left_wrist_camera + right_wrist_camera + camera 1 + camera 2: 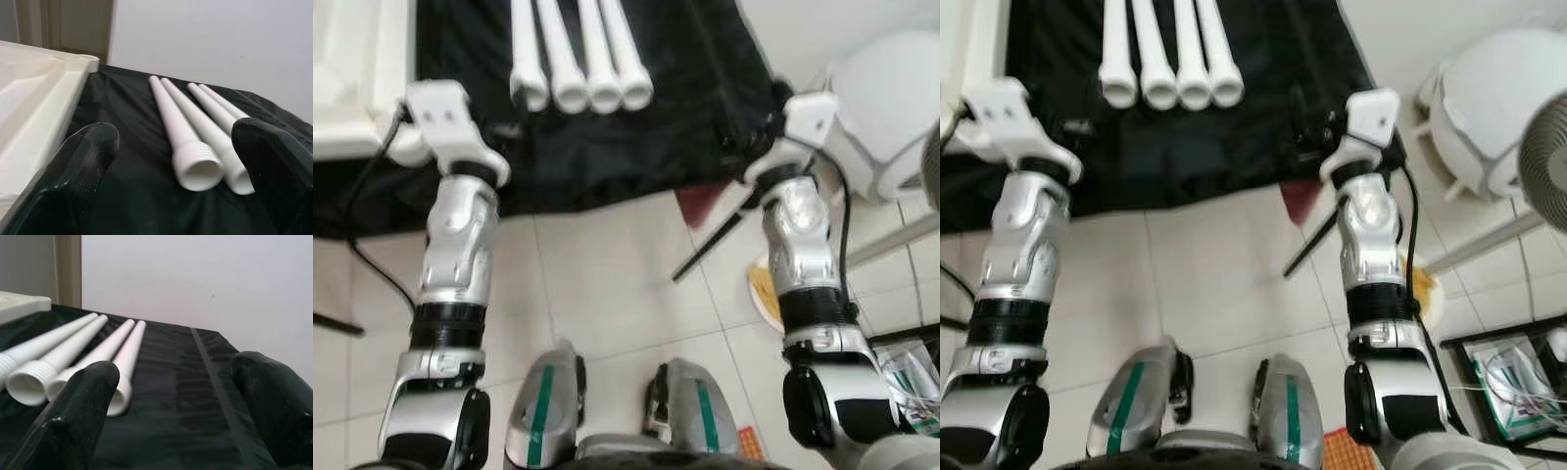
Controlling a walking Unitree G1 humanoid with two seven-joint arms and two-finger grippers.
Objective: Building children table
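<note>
Several white table legs [579, 59] lie side by side on a black cloth [636, 147], their open threaded ends toward me. A cream table top [352, 69] lies at the cloth's left end. My left gripper [176, 142] is open and low over the cloth, between the table top [34, 112] and the legs [193, 147], a short way from the nearest leg's end. My right gripper [176, 377] is open too, to the right of the legs [73, 352], holding nothing. Both arms reach forward, their white wrist mounts [440, 117] [808, 117] at the cloth's near edge.
A white round appliance [891, 108] and a fan [1547, 147] stand to the right. A black rod [710, 245] and a plate [764, 294] lie on the tiled floor by my right arm. A tray of wires [1518, 382] sits at the near right. A black cable [372, 245] trails on the left.
</note>
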